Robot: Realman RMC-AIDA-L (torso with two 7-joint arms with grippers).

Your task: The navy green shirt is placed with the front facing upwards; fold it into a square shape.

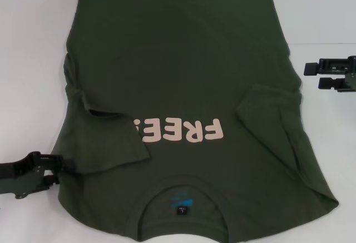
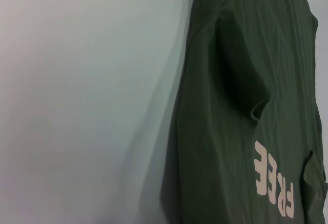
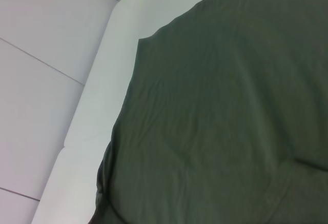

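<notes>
The navy green shirt [image 1: 178, 59] lies flat and front up on the white table [image 1: 33, 43], collar [image 1: 181, 193] nearest me and hem far. Pink "FREE" lettering [image 1: 183, 132] is partly covered by the left sleeve [image 1: 105, 143], which is folded inward; the right sleeve [image 1: 267, 109] is folded in too. My left gripper [image 1: 58, 169] sits open at the shirt's near-left edge, holding nothing. Off the shirt's right side, my right gripper [image 1: 307, 75] hovers open and empty. The left wrist view shows the shirt [image 2: 230, 106] and its lettering [image 2: 274, 185]; the right wrist view shows plain shirt cloth [image 3: 230, 131].
Bare white table [image 2: 77, 106] flanks the shirt on both sides. In the right wrist view the table's edge [image 3: 113, 55] and a tiled floor [image 3: 41, 24] beyond it show near the shirt's hem corner.
</notes>
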